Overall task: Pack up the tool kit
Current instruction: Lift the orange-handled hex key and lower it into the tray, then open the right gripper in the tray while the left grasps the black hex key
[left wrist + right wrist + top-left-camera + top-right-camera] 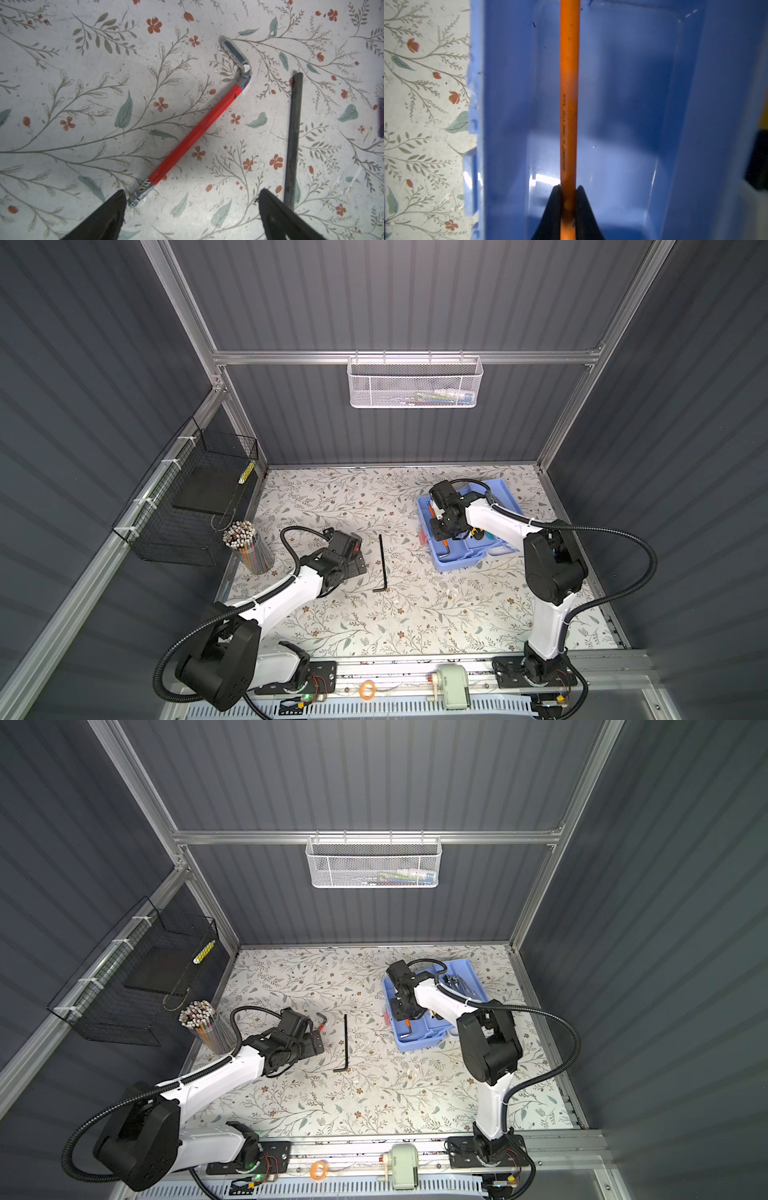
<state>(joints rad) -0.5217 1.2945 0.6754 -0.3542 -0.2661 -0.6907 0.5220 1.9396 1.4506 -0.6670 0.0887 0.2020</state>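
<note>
placing step: right gripper (568,193) pinches the orange hex key (569,93) low inside the blue tool kit base (459,566), right of centre in a top view; letting go looks next. left gripper (192,192) gapes wide over the red hex key (193,135).

- Bare floral tabletop (415,622) across the front middle leaves room for either arm.
- A black hex key (382,562) and a red hex key (195,133) lie near each other with a narrow bare strip between.
- A pencil cup (251,549) blocks the left edge.
- The right gripper (569,187), clamped on an orange hex key (569,83), takes up the tool kit base's (461,565) edge compartment.
</note>
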